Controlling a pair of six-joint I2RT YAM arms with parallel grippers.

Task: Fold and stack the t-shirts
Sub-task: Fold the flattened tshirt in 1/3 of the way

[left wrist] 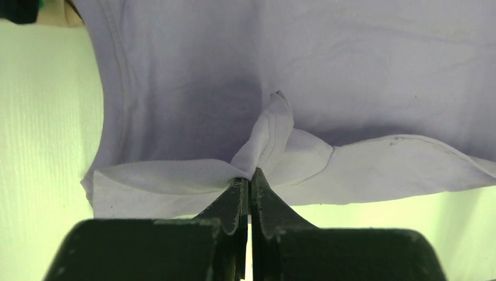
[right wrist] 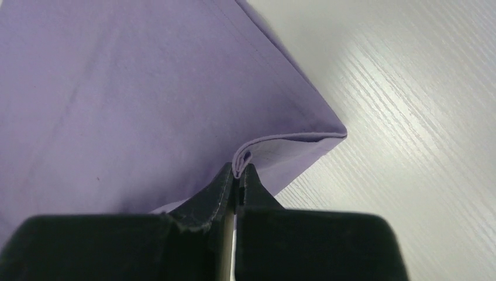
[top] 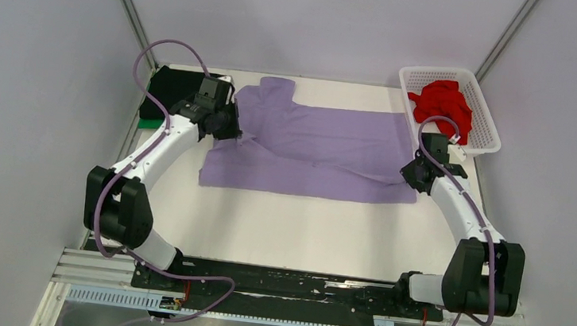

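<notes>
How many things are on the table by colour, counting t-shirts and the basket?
Lavender t-shirt: 1
Red t-shirt: 1
Black t-shirt: 1
Green t-shirt: 1, only an edge showing under the black one
Beige t-shirt: 1, only an edge showing in the stack
White basket: 1
Total: 6

You have a spread t-shirt (top: 326,151) centred on the table (top: 303,228), stacked t-shirts (top: 166,87) behind-left, basket (top: 485,142) behind-right holding another t-shirt (top: 443,104).
</notes>
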